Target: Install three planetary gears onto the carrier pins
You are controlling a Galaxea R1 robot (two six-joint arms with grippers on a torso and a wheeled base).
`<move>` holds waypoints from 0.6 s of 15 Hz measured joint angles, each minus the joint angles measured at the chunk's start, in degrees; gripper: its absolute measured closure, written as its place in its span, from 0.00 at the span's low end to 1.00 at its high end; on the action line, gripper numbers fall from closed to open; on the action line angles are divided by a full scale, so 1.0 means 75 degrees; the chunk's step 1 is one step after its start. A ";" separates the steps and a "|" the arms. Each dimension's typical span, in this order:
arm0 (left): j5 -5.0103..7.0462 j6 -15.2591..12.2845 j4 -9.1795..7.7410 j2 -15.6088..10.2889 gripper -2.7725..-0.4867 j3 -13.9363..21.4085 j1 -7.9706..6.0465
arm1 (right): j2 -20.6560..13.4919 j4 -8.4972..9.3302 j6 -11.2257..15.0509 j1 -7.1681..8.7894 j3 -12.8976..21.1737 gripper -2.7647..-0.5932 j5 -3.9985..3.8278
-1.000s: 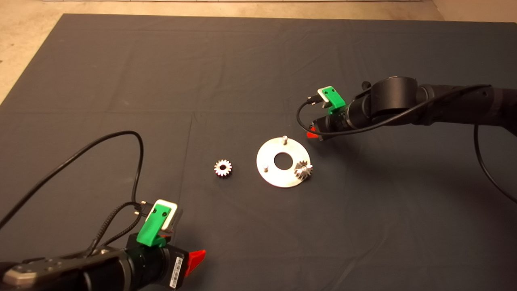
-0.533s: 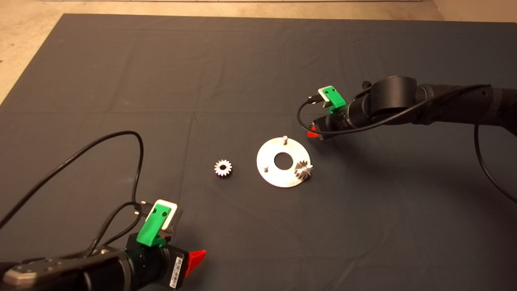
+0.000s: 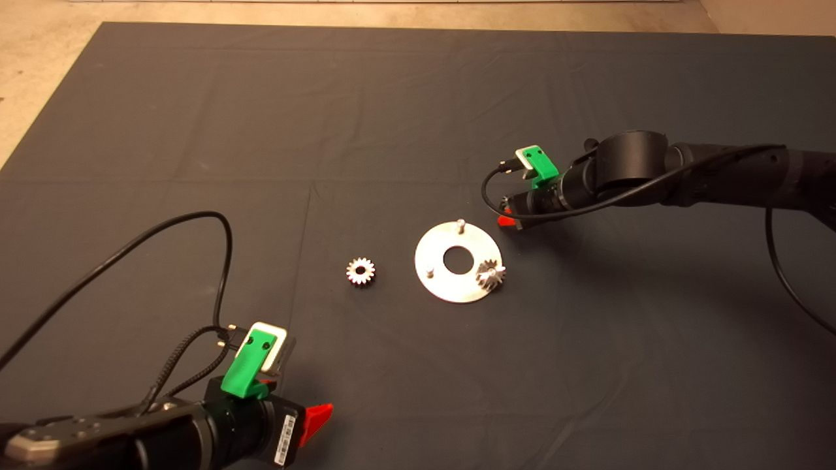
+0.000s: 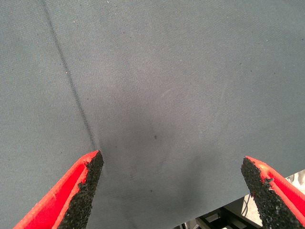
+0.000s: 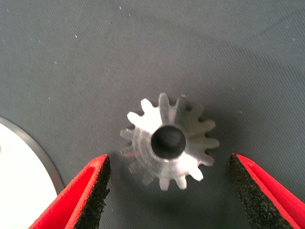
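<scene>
One small silvery toothed gear (image 3: 490, 275) sits on a pin of the flat shiny round carrier plate (image 3: 434, 282); two short bare pins (image 3: 429, 271) remain. Far left, the left tool (image 4: 174, 191) waits with fingers wide above the dark mat (image 3: 196, 130). A second silvery gear (image 3: 360, 271) lies loose left of the plate. On the right, the right tool (image 5: 169, 193) has dipped a little lower, fingers wide astride a third gear (image 5: 169, 140), so a grasp seems imminent.

Dark grey mat (image 3: 392, 98) over pale beige floor (image 3: 39, 72), shiny silver plate (image 3: 434, 284), silvery toothed gears (image 5: 169, 143), red fingers (image 5: 76, 198) with black pads, green end effector (image 3: 248, 369) mounts, black arms (image 3: 718, 173).
</scene>
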 joint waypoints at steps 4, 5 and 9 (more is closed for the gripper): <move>-0.0003 0.0000 0.0000 0.0003 0.31 0.0000 0.0000 | 0.0041 -0.0003 -0.0003 -0.0015 -0.0114 0.43 0.0105; -0.0003 0.0000 0.0000 0.0003 0.31 0.0000 0.0000 | 0.0072 0.0000 -0.0007 -0.0011 -0.0171 0.43 0.0104; 0.0002 -0.0003 0.0000 0.0000 0.31 0.0000 0.0000 | 0.0172 0.0000 -0.0172 0.0028 -0.0345 0.43 0.0189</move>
